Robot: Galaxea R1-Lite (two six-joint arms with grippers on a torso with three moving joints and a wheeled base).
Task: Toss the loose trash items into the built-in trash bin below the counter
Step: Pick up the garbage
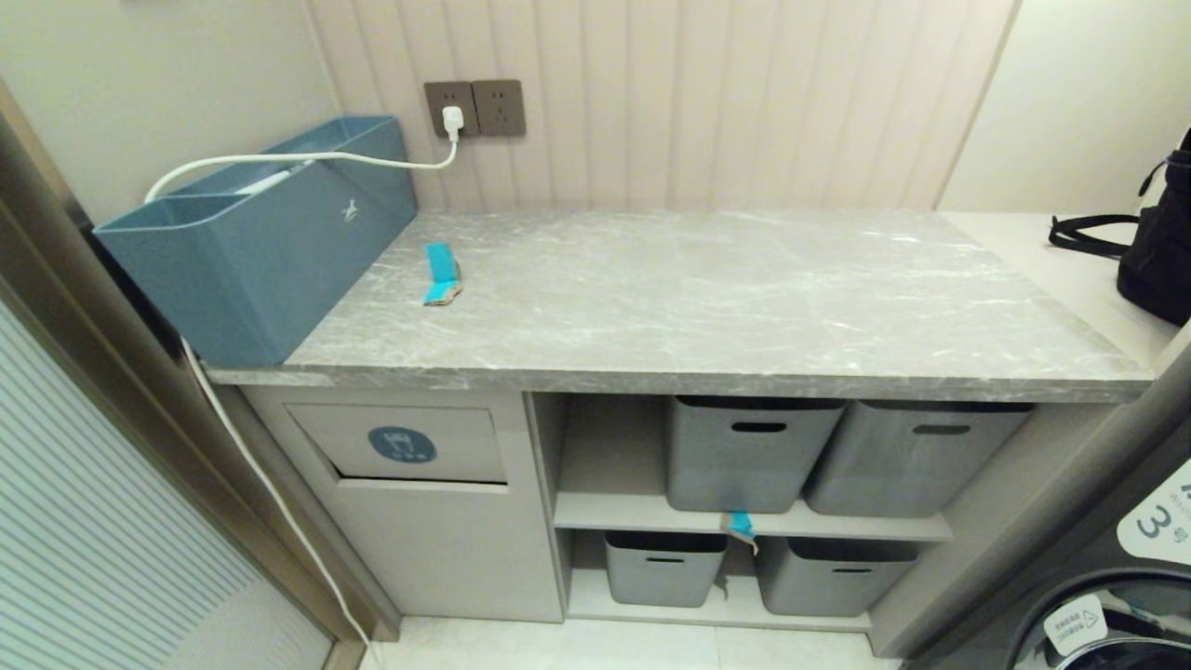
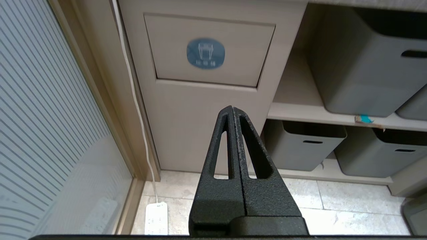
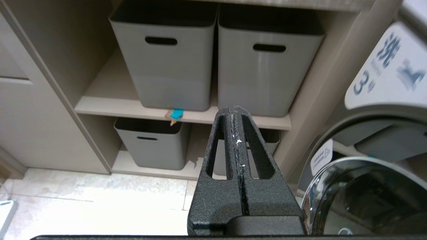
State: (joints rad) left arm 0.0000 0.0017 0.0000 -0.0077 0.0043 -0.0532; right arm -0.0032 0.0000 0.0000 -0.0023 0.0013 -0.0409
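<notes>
Head view: nothing is binned yet. One turquoise scrap (image 1: 441, 274) is seen lying on the grey marble desk (image 1: 744, 307), at about ten o'clock, near the teal box (image 1: 260, 242). A second scrap (image 1: 741, 527) is caught on the shelf edge (image 1: 837, 527) under a grey tub (image 1: 749, 456). The bin flap (image 1: 400, 444) is seen closed at seven o'clock. Left gripper (image 2: 232, 111) and right gripper (image 3: 235, 111) are pressed together, empty, nothing grasped. Both pickups are judged outstanding.

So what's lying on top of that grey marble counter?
On the counter: a long teal-blue box at its left end and one turquoise trash scrap beside it. What the box holds is mostly hidden by its walls.
</notes>
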